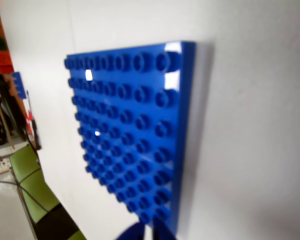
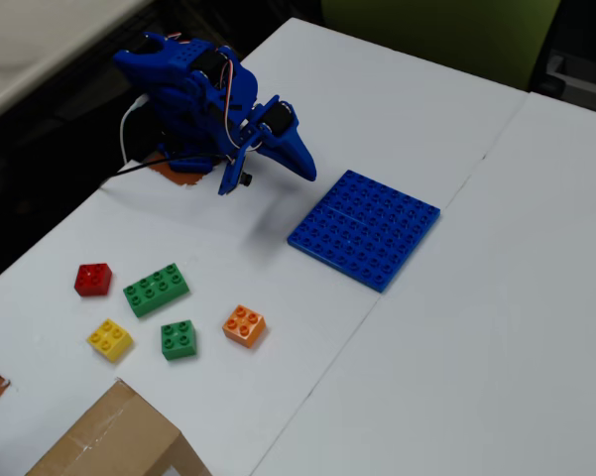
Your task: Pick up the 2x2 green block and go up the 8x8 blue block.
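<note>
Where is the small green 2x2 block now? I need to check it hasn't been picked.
In the fixed view the 2x2 green block lies on the table lower left, between the yellow brick and orange brick.

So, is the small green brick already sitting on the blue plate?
No, the small green brick lies on the table beside the orange brick, well apart from the blue plate.

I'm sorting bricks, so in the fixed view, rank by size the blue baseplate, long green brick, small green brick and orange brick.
1. Blue baseplate
2. Long green brick
3. Small green brick and orange brick: look alike, unranked.
</note>
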You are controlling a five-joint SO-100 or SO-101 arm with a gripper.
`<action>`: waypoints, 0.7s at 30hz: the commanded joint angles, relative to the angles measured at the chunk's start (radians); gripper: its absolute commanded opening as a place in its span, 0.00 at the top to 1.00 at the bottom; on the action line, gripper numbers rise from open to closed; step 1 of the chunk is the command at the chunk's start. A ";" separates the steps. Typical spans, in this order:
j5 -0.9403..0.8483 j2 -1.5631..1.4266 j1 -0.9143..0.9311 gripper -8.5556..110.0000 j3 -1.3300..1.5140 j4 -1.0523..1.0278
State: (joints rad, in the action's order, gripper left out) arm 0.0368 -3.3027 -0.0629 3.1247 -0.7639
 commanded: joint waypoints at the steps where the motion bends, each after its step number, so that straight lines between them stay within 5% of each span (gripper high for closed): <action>1: -0.008 -0.008 -0.006 0.93 0.009 0.017; 21: -0.023 -0.008 -0.006 0.93 0.011 0.020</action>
State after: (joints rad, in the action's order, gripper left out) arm 0.0245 -3.3027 -0.0629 3.1293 -0.7639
